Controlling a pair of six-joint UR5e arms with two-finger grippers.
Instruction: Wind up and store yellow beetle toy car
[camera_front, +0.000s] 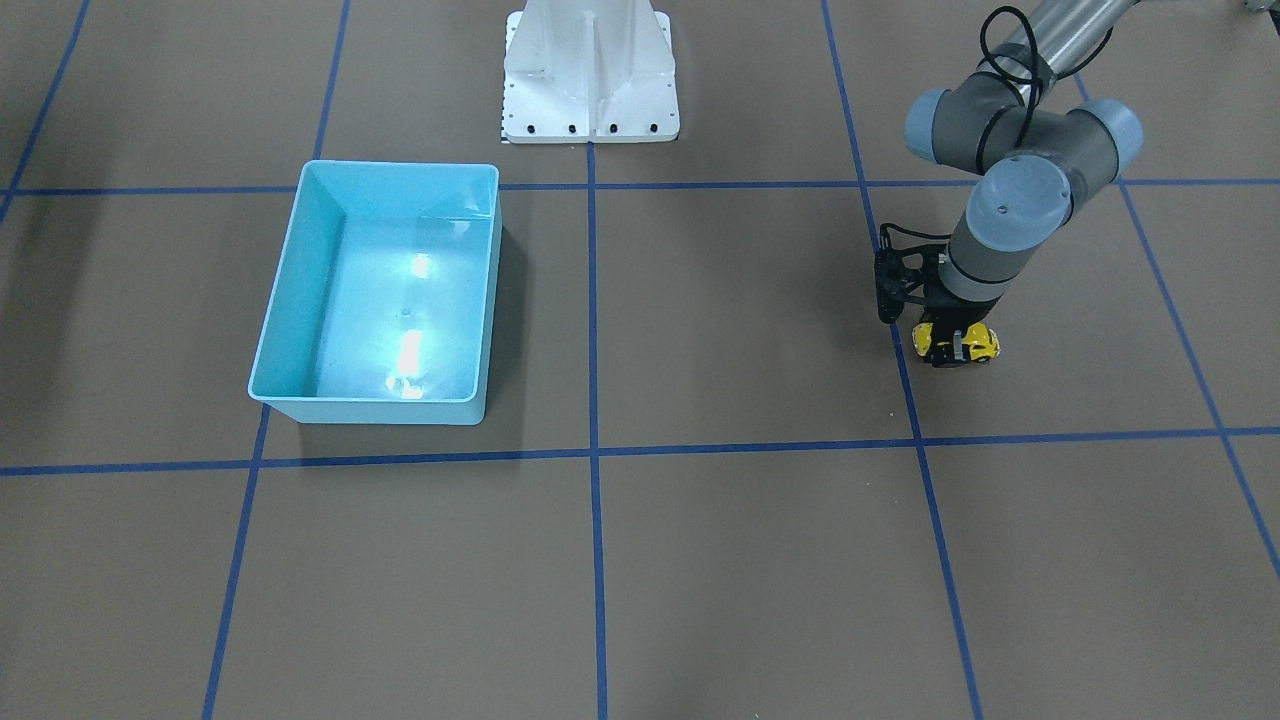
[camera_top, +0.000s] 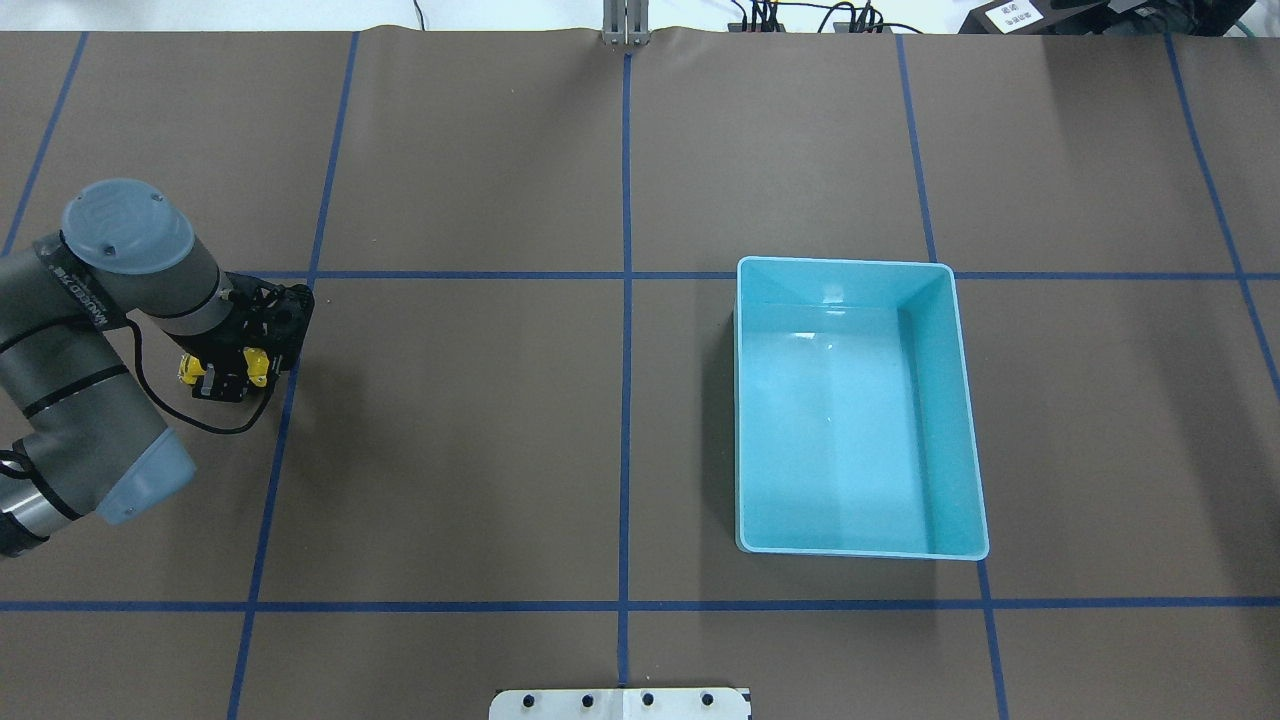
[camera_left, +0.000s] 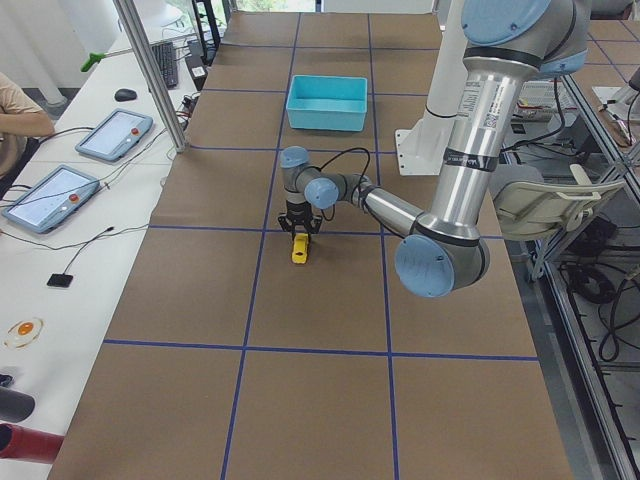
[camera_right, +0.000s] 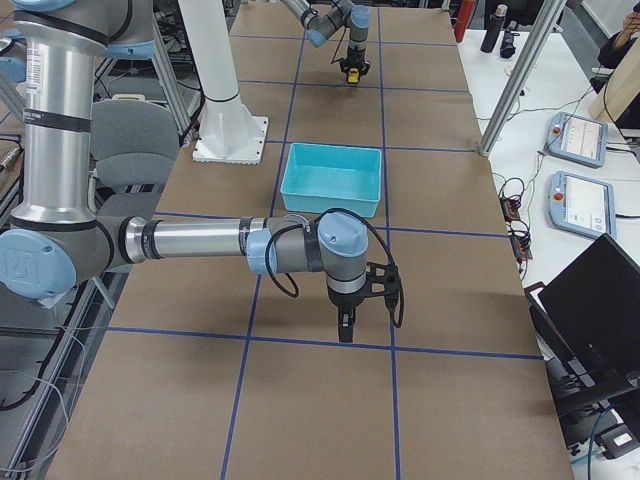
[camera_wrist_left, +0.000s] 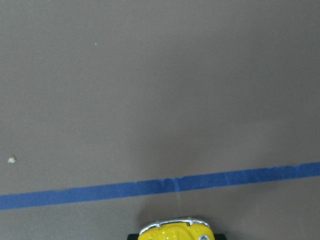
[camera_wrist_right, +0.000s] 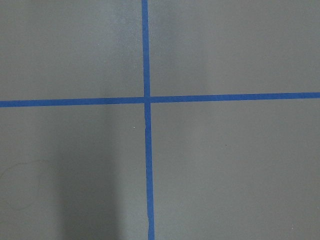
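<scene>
The yellow beetle toy car (camera_front: 984, 344) sits low at the table surface on the robot's left side, beside a blue tape line. My left gripper (camera_front: 953, 350) points down and is shut on the car's middle, so yellow shows on both sides of the fingers. The overhead view shows the same grip (camera_top: 226, 378) on the car (camera_top: 187, 369). The car's bumper end shows at the middle of the bottom edge of the left wrist view. My right gripper (camera_right: 345, 326) shows only in the exterior right view, hanging well above bare table. I cannot tell whether it is open or shut.
A light-blue bin (camera_front: 300, 290), open and with nothing in it, stands on the robot's right half (camera_top: 850, 262). Blue tape lines grid the brown table. The white robot base (camera_front: 590, 70) stands at the table's back edge. The right wrist view shows only a tape crossing (camera_wrist_right: 146, 99).
</scene>
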